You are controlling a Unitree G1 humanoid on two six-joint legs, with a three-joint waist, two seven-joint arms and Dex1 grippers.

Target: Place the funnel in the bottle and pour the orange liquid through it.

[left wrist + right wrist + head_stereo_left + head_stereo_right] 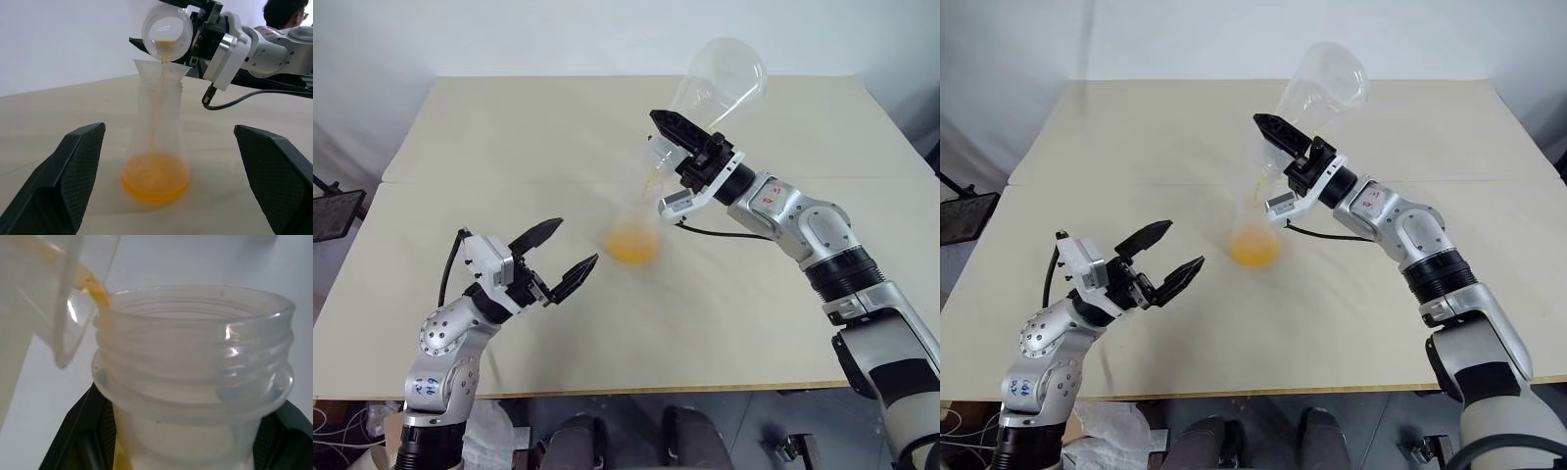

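Right gripper [677,147] is clamped on the neck of the flask [717,80], its black fingers pinched around the threaded mouth, and the flask is tipped over, base up toward the far edge of the desk [509,127], mouth down. A thin stream of orange liquid [155,180] runs from the flask's lip into the funnel [161,71], which sits in the neck of the bottle [157,127]. The bottle stands upright near the middle of the desk, a little toward the near edge from centre, with the liquid pooled bright yellow-orange in its flared base. In the right wrist view, a bead of liquid sits at the flask's rim, just above the funnel's clear wall.

Left gripper [560,257] hangs near the desk's near-left part, fingers spread wide apart, holding nothing, pointed toward the bottle and apart from it. In the left wrist view the bottle stands squarely between those two open fingers [68,181], farther out. A person's head [286,12] shows beyond the right arm.
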